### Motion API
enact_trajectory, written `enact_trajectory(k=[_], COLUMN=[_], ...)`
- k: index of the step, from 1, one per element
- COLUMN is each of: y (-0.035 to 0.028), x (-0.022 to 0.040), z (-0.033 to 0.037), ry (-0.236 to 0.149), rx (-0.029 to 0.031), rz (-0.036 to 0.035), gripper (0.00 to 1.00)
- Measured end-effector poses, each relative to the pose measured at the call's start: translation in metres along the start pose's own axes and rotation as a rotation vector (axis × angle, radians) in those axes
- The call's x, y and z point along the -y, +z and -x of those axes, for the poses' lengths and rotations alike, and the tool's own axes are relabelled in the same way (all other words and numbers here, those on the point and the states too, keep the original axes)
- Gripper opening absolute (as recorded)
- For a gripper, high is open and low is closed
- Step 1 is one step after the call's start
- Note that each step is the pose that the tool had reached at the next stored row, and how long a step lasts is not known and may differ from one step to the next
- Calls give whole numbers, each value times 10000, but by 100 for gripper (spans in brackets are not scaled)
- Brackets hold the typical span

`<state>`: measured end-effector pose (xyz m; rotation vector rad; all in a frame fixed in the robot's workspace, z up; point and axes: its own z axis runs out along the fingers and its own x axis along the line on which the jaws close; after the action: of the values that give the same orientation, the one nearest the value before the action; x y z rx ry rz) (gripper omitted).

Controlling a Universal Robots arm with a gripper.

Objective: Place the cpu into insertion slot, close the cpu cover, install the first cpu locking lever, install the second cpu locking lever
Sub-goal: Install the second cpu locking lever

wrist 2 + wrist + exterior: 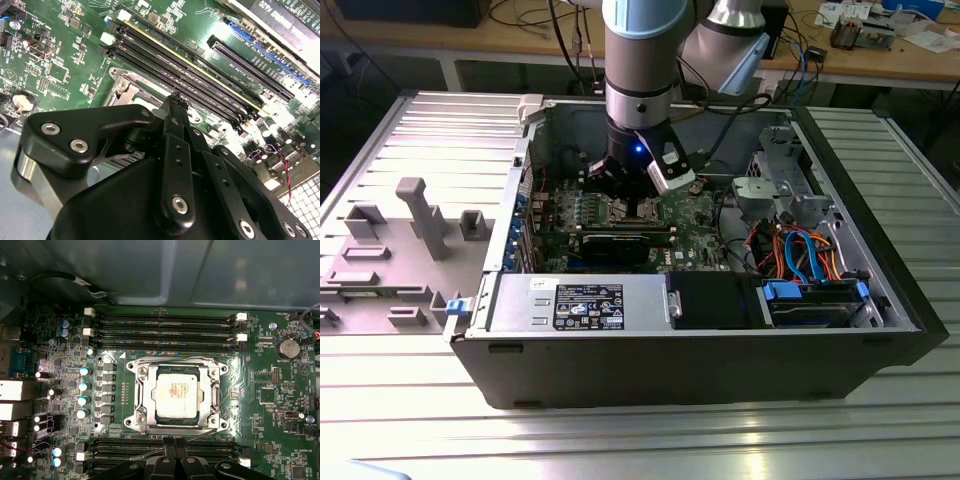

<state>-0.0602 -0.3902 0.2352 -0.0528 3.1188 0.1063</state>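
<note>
First wrist view showed the cpu (179, 392) seated in the insertion slot (220, 368), with the cpu cover (141, 390) shut down around it. The gripper (173, 441) hung just beside the slot, over the memory slots (165, 446), its fingers pinched narrow with nothing seen between them. A thin wire lever (150, 455) lay beside the slot, so I judged the lever step was in hand, calling for fine tip placement. Board print was left unread.
</note>
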Motion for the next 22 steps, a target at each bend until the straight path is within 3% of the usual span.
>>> enact_trajectory(k=[6,10,11,14,15,17,18,19,22], y=[0,0,1,9,21,31,31,29,29], x=[0,1,0,1,1,26,44,77,89], z=[0,0,2,5,4,3,2,-4,-30], ry=[0,4,5,30,35,36,36,34,29], rx=[-1,-53,-104,-437,-503,-517,-515,-509,-498], rz=[5,5,9,22,23,47,88,243,593], gripper=[11,11,11,11,11,11,11,11,11])
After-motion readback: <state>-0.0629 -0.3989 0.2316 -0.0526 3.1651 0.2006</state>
